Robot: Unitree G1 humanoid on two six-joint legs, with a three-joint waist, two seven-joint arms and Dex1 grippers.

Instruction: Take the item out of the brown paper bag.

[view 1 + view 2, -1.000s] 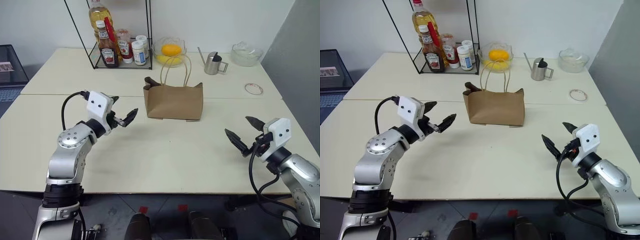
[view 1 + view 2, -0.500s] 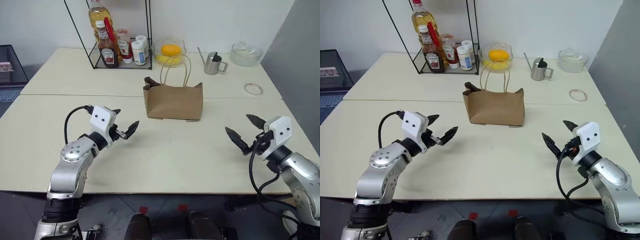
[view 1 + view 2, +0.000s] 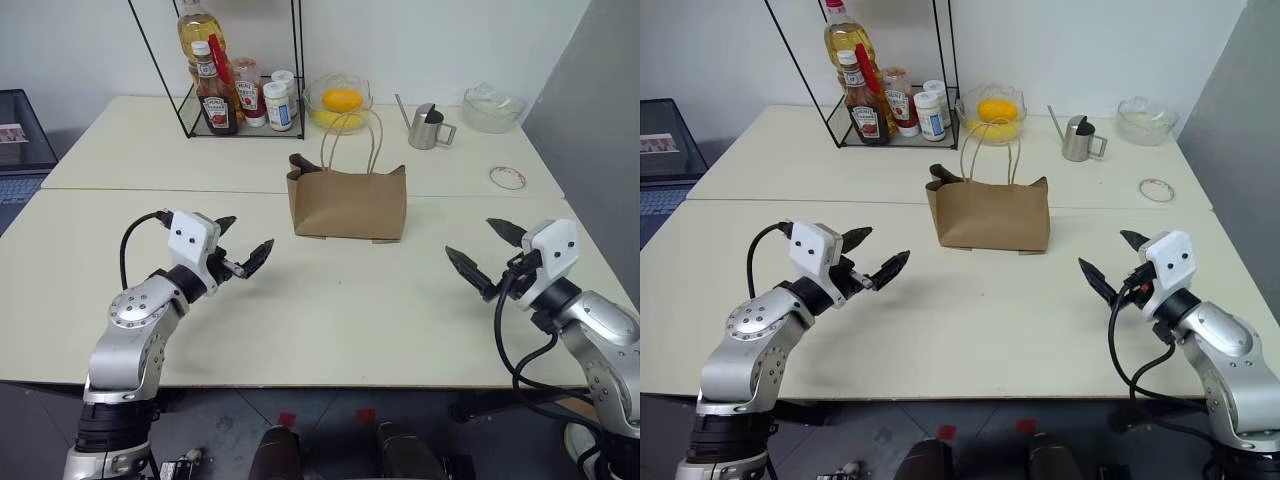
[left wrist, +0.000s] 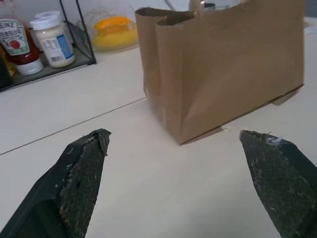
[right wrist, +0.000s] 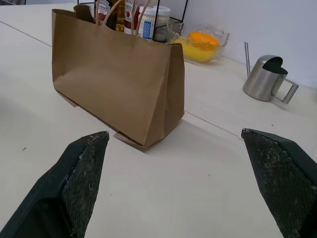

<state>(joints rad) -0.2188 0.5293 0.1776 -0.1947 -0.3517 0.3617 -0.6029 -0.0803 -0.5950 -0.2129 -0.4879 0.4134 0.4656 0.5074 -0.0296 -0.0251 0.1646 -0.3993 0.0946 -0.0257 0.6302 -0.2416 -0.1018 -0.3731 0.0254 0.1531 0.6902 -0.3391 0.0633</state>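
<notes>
Both your jaws stand wide and empty, as a second ago. Your left gripper point(image 3: 243, 243) has dropped back slightly from the brown paper bag point(image 3: 347, 203); your right gripper point(image 3: 487, 251) hovers much as before. The bag stands upright mid-table, unmoved; its contents are hidden.

- The bag point(image 3: 347, 205) is standing upright, its paper walls hiding whatever is inside.
- The top edge is cutting off the oil bottle point(image 3: 200, 25) and the wire rack point(image 3: 215, 70).
- The bag is covering part of the rack's jars in the right wrist view.
- The left edge is cutting off a dark laptop point(image 3: 20, 130).
</notes>
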